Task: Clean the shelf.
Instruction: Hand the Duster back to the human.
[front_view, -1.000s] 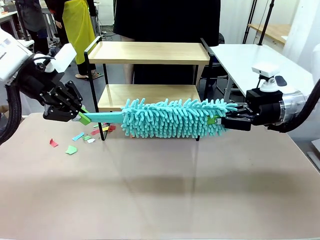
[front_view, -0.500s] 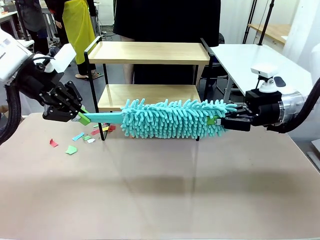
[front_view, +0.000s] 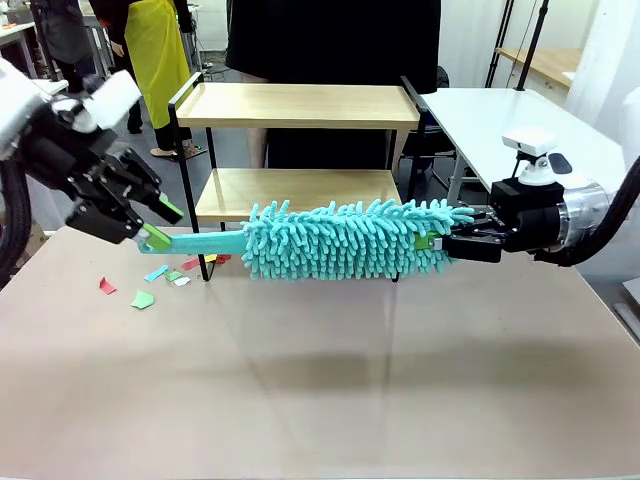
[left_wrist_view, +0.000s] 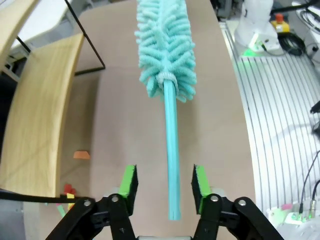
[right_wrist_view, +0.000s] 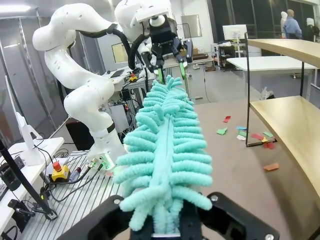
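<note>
The right end effector (front_view: 450, 240) is clamping the fluffy tip of a teal duster (front_view: 340, 238), holding it level in front of the shelf (front_view: 300, 105), which is standing at the desk's (front_view: 330, 380) far edge. The left end effector (left_wrist_view: 165, 181) is gaping wide around the duster's handle (left_wrist_view: 171, 160), pads clear of it. Paper scraps (front_view: 140, 298) are lying beside the shelf's leg.

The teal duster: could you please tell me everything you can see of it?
The duster has a fluffy teal chenille head and a flat, smooth teal handle. It hangs roughly level above the table, in front of the shelf's lower board. The right pincer is shut on its head tip; the left pincer is open around the handle end, pads not touching it.
</note>
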